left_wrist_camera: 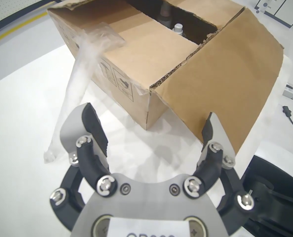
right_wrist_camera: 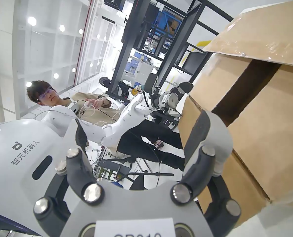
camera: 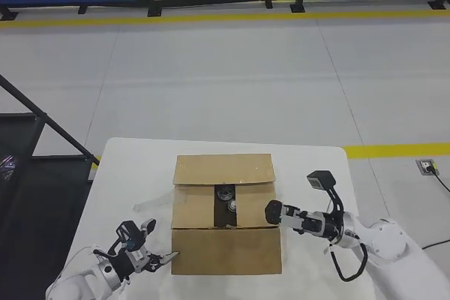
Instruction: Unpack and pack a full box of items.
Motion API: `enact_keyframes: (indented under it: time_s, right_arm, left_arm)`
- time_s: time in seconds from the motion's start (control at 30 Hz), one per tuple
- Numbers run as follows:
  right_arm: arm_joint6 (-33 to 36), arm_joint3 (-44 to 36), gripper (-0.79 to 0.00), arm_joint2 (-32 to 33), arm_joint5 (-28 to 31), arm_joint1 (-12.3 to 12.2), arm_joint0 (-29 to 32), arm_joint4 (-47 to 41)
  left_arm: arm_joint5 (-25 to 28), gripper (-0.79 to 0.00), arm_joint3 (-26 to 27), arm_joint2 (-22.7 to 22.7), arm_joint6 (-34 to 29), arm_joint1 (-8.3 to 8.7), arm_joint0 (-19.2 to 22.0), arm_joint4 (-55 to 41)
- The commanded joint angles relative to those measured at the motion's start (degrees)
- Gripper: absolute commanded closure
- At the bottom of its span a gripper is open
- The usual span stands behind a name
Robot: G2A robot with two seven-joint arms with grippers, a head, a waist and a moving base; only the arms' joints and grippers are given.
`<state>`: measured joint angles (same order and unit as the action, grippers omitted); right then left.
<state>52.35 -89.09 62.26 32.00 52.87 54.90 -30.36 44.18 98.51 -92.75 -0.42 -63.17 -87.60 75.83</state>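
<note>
Sitting square in the middle of the white bench [camera: 135,161], the brown cardboard box [camera: 195,210] is seen with its top half undone. The far flap [camera: 223,169] is folded outward, away from the robot, and the near flap [camera: 225,251] is laid out toward it, sloping down over the box's front. The two inner flaps are left lying nearly flat, and a dark gap [camera: 226,206] is opened between them. Torn, ragged edges can be made out along that gap in the left wrist view. Down inside, a grey cap [left_wrist_camera: 178,28] and a darker bottle top [left_wrist_camera: 165,10] are spotted, standing upright side by side. A strip of clear tape [left_wrist_camera: 79,75] is seen peeled from the top on the box's left side, trailing down to the bench.

The left arm [camera: 127,259] is held low over the bench by the box's near left corner. Its jaws are spread wide, nothing is held between them, and they are aimed at that corner, clear of the cardboard. The right arm [camera: 315,221] is brought in level from the right. Its jaws are also spread wide and empty, and one finger [right_wrist_camera: 205,134] is placed right against the box's right-hand edge. Whether cardboard is actually touched cannot be told.
</note>
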Motion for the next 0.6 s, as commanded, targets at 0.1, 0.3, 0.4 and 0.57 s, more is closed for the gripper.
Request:
enact_keyframes:
  time_s: [0.1,0.3,0.4,0.57]
  right_arm:
    - [-3.0,4.4,-0.785,-3.3,-8.5,1.5,-2.8,-5.4]
    - [-6.0,13.0,-0.785,-7.6,-15.7,4.0,-9.4,-7.1]
    - [-6.3,16.5,-0.785,-9.4,-17.2,5.1,-12.1,-7.3]
    - [-8.2,20.0,-0.785,-11.0,-13.8,7.0,-15.1,-8.5]
  left_arm:
    - [-1.3,-0.785,1.1,1.3,-1.2,0.0,0.5,-0.2]
    - [-2.3,-0.785,1.3,2.3,-1.5,0.1,0.8,0.8]
    - [-3.1,-0.785,1.0,2.7,-1.3,0.13,0.9,1.0]
    - [-3.7,-0.785,0.4,3.0,-0.9,0.21,0.9,0.6]
